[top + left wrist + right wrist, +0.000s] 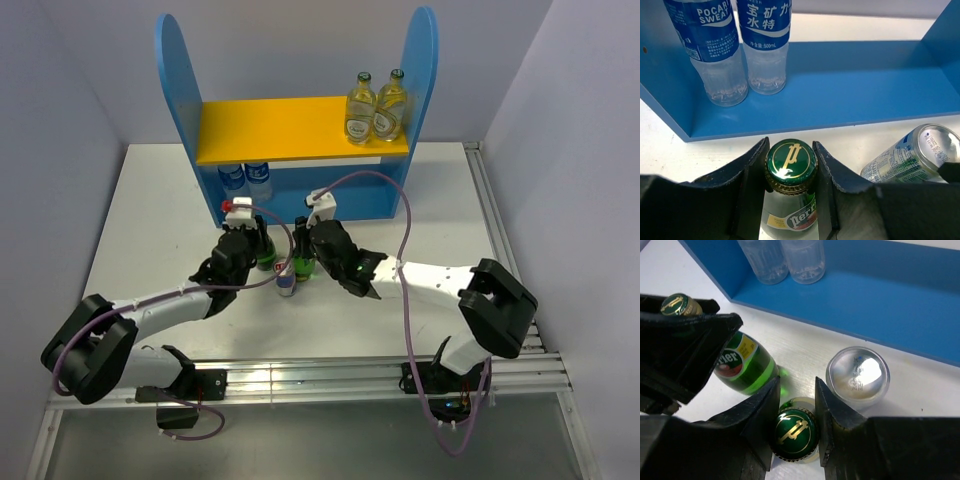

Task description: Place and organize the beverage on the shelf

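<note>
Beverage on white matte desk, pale walls round. Shelf at far edge: smooth blue panels, yellow board w/ 2 yellowish glass bottles at R end. Mid-desk, L gripper pinches first green bottle at cap. R gripper pinches second green bottle. Shiny can stands just beside.

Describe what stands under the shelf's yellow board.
Two clear bottles with blue labels stand on the blue base, at its left end. From above, the yellow board covers their tops.
</note>
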